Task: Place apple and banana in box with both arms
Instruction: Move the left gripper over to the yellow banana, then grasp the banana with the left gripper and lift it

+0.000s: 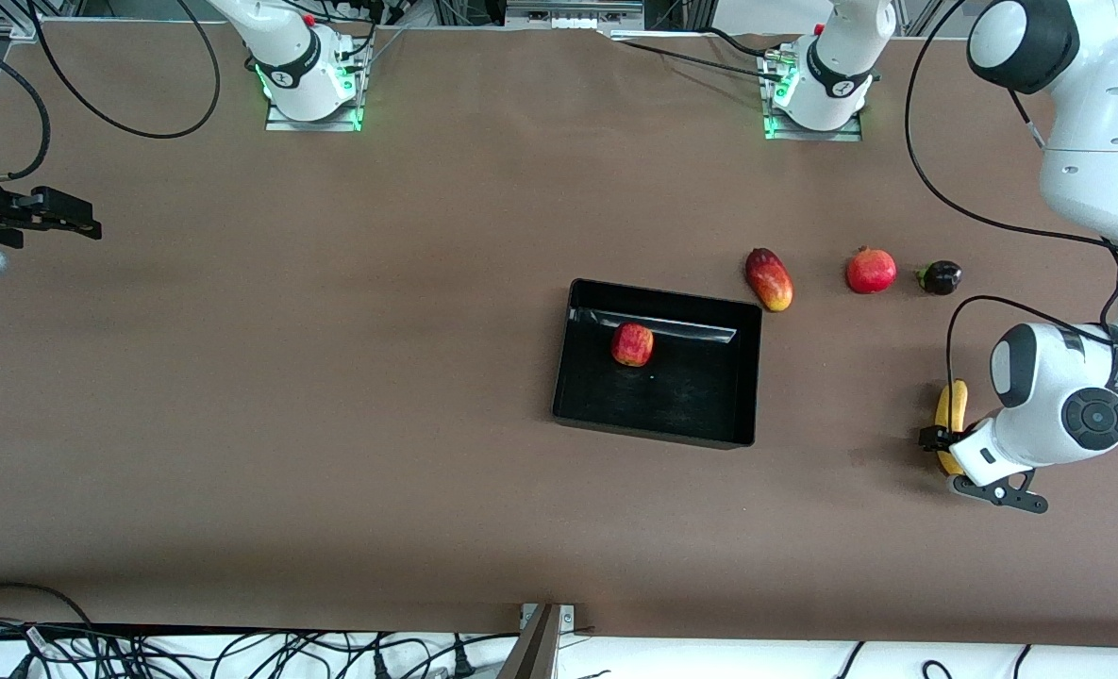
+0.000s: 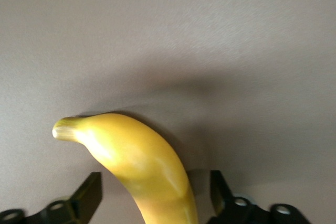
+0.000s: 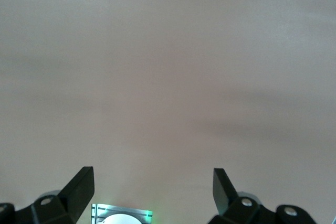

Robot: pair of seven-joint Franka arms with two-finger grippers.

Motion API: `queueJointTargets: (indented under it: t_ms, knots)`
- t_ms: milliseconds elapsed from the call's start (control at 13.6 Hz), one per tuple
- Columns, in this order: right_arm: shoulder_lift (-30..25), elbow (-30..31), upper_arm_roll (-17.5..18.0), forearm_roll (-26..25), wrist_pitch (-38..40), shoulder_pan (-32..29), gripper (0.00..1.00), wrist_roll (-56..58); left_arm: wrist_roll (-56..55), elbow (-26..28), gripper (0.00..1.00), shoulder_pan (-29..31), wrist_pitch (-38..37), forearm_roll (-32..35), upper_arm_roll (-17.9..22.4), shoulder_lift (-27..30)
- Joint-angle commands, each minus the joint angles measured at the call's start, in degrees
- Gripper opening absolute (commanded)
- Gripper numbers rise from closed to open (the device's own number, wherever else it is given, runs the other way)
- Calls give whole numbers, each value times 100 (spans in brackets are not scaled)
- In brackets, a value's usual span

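Note:
The red apple (image 1: 632, 344) lies inside the black box (image 1: 658, 434), near the wall on the robots' side. The yellow banana (image 1: 952, 405) lies on the table toward the left arm's end, clear of the box. My left gripper (image 1: 941, 448) is low over the banana's end nearer the front camera. In the left wrist view it (image 2: 155, 195) is open, one finger on each side of the banana (image 2: 142, 166), with gaps showing. My right gripper (image 1: 77, 222) is open and empty over bare table at the right arm's end, as the right wrist view (image 3: 152, 190) also shows.
A red-yellow mango (image 1: 769, 279), a round red fruit with a crown tip (image 1: 871, 271) and a small dark purple fruit (image 1: 940, 277) lie in a row between the box and the left arm, farther from the front camera than the banana.

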State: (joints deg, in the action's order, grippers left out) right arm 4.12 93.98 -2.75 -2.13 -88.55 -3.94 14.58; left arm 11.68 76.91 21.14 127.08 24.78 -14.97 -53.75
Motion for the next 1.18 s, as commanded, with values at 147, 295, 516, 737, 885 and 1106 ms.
queueJointTargets:
  t_ms: [147,295,516,737,885,1106]
  knots:
    - [36,-91,20,-24,93,-37,100,71,28,157,0,66,-34,89,3,163]
    - [45,-91,20,-24,93,-37,100,71,-182,105,0,-12,-549,36,-49,294]
    - [63,-91,20,-24,93,-45,100,71,-954,96,0,-573,-1927,-620,-111,1004]
    - [63,-91,20,-24,93,-45,100,71,-2227,52,0,-1539,-2792,-1684,-24,1594]
    - [63,-91,11,-24,93,-45,100,71,-3254,52,0,-2172,-2882,-2098,-15,1736]
    - [63,-91,20,-24,84,-45,100,71,-4347,95,0,-2833,-2812,-2188,-76,1728]
